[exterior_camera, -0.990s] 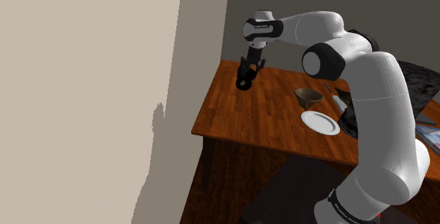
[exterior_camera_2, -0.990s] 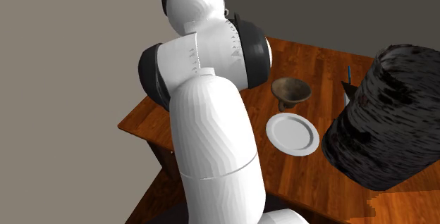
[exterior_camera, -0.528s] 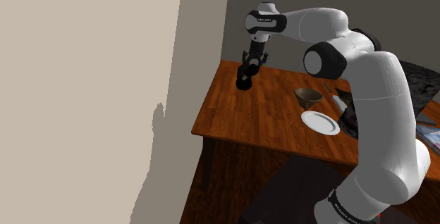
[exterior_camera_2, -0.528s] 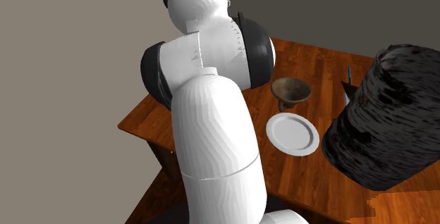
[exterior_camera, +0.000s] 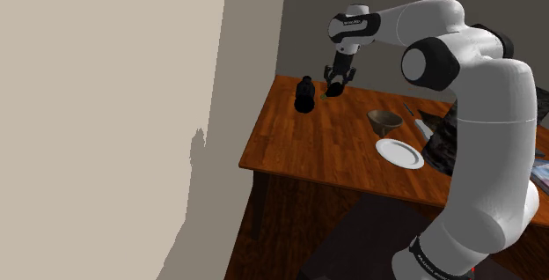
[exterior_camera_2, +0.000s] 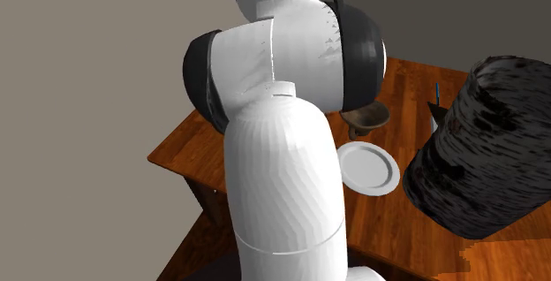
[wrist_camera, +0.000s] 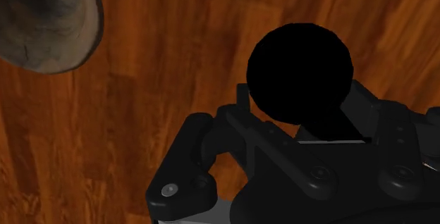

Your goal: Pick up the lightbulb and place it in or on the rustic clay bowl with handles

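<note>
The black pincer [exterior_camera: 335, 88] hangs over the wooden bench [exterior_camera: 308, 151], its fingers drawn in and clasping a round black lightbulb [wrist_camera: 300, 64] by its sides. The brown clay bowl [exterior_camera: 384, 120] stands near on the bench, next to a white plate [exterior_camera: 399, 153].

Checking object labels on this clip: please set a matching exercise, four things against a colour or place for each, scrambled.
Things:
1. plate
2. bowl
3. table
4. pincer

Descriptions:
A. reddish-brown wood
B. white and flat
C. black, hanging above the table's far side
D. dull brown, beside the plate

Pairs: 1-B; 2-D; 3-A; 4-C
</note>
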### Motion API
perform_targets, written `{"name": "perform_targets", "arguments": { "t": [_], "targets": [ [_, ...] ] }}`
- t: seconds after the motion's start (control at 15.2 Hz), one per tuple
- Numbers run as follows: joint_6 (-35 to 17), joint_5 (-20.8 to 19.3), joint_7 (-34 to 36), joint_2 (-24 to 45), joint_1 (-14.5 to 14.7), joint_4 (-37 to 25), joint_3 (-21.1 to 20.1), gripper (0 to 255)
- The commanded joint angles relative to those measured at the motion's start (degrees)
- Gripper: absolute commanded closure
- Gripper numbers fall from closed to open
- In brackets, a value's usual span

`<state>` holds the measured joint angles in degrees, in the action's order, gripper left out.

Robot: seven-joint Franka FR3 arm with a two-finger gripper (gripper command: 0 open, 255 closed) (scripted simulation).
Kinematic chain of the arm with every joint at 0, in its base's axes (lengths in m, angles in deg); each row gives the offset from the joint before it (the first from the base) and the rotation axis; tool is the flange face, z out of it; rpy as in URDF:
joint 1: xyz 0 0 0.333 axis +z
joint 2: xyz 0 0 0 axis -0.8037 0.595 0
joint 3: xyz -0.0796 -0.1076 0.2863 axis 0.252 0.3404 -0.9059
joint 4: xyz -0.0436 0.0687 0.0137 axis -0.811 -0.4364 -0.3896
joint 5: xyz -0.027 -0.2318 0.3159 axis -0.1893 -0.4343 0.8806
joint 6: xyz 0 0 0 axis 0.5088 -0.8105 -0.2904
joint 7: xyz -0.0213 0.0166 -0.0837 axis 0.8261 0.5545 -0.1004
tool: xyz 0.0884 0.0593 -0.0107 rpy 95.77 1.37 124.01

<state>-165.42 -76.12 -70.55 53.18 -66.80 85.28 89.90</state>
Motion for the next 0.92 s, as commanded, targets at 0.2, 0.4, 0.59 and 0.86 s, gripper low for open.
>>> {"name": "perform_targets", "arguments": {
  "t": [0.2,0.4,0.59,0.86],
  "targets": [
    [-1.4,-0.2,-5.7,-2.6,-3.5,4.1,1.7,255],
    [-1.9,-0.2,-9.1,-3.8,-5.6,5.9,2.7,255],
    [-2.2,-0.1,-12.6,-4.4,-8.0,6.9,3.7,255],
    [-2.0,0.3,-17.4,-4.6,-11.4,7.2,5.0,255]
  ]
}}
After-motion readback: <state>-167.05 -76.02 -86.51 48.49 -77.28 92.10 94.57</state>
